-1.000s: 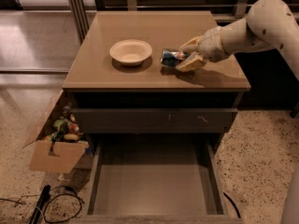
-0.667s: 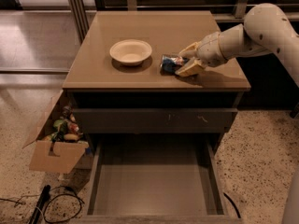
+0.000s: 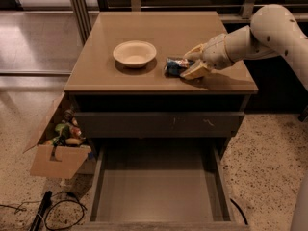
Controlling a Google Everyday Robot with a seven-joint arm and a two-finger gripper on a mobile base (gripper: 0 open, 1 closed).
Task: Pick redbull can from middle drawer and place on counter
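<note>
The redbull can, blue and silver, lies on its side on the tan counter, right of centre near the front edge. My gripper reaches in from the right, and its cream fingers are opening around the can's right end. The can appears to touch the counter top. The middle drawer is pulled out below the counter, and its flat grey-brown floor holds nothing.
A cream bowl stands on the counter left of the can. A closed drawer front sits above the open drawer. An open cardboard box with small items stands on the speckled floor at the left, with black cables below it.
The gripper and can have shifted slightly left and down, toward the counter's front edge. The can now lies lower on the counter. The bowl and drawer have not moved.
</note>
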